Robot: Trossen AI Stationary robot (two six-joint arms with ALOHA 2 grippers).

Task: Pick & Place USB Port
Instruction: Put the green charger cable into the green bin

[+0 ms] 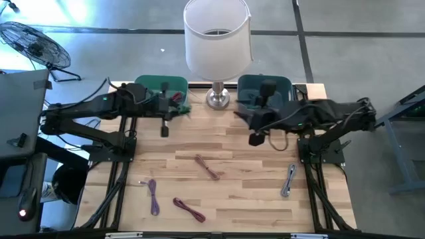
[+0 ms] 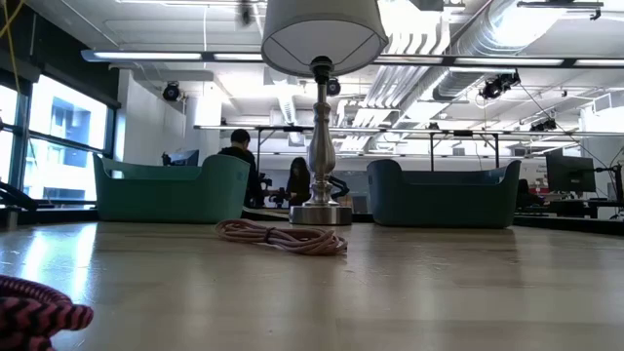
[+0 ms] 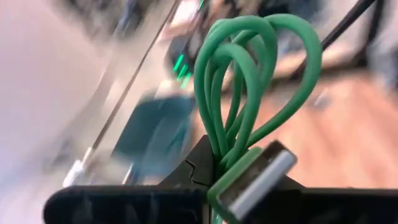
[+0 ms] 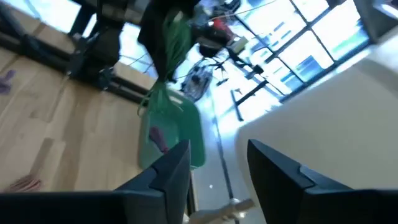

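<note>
My left gripper [image 1: 182,108] is shut on a coiled green USB cable [image 3: 249,81], held over the green bin [image 1: 161,87] at the table's far left. The right wrist view shows the cable [image 4: 166,56] hanging from that gripper above the green bin [image 4: 177,134]. A silver USB plug [image 3: 261,180] lies by the fingers. My right gripper [image 1: 240,117] is open and empty in front of the dark teal bin [image 1: 264,87]; its fingers [image 4: 165,171] frame the view toward the left arm. My left gripper pinches the green cable's gathered strands [image 3: 227,158] between its two fingers, close to the silver plug. The loops [image 3: 261,43] stand out beyond the fingertips. The cable is lifted clear of the table, above the green bin.
A lamp [image 1: 217,40] stands at the far middle between the bins. On the table lie a brownish cable [image 1: 207,167], a purple one [image 1: 153,196], a red one [image 1: 189,210] and a grey one [image 1: 289,180]. A pink item [image 4: 158,138] lies in the green bin. People sit beyond the table [image 2: 239,156].
</note>
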